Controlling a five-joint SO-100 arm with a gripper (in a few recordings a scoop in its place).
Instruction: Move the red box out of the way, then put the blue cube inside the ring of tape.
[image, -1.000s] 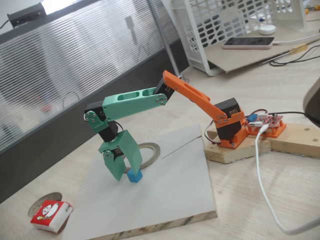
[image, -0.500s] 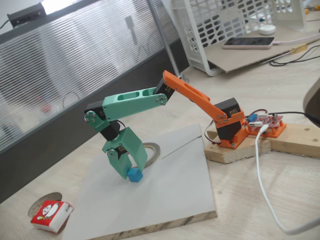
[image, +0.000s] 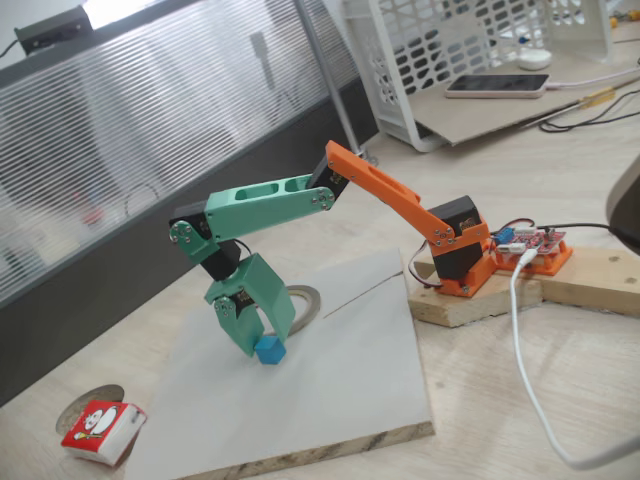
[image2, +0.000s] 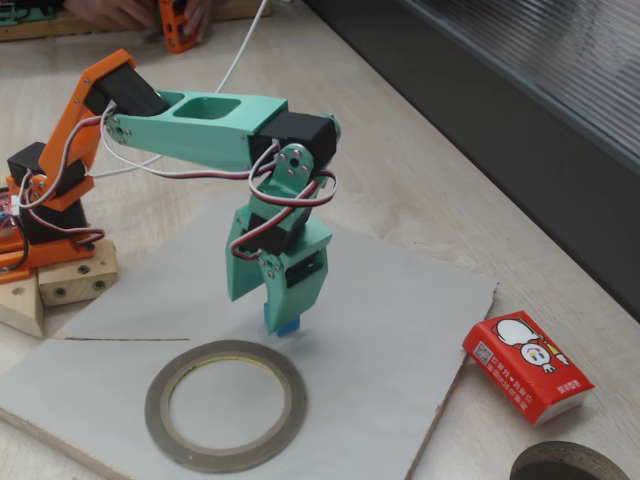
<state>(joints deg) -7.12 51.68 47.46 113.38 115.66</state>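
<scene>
Red box (image2: 527, 367) lies off the grey board (image2: 400, 300), on the bench (image2: 420, 150) near the round hole (image2: 565, 466); the first step looks done.

Risk: the blue cube (image: 269, 350) sits at the very tips of the end effector (image: 258, 345), so a grip here would be shallow. A quick swing toward the ring of tape (image2: 226, 403) could let it twist out and roll across the board. Releasing too early would leave it on the ring's rim, not in the hollow.

End effector is partly open at the cube, fingers pointing down. The cube appears to rest on the board, though the angle makes that hard to confirm. The ring lies flat on the board just beside the end effector, hollow unoccupied.
</scene>
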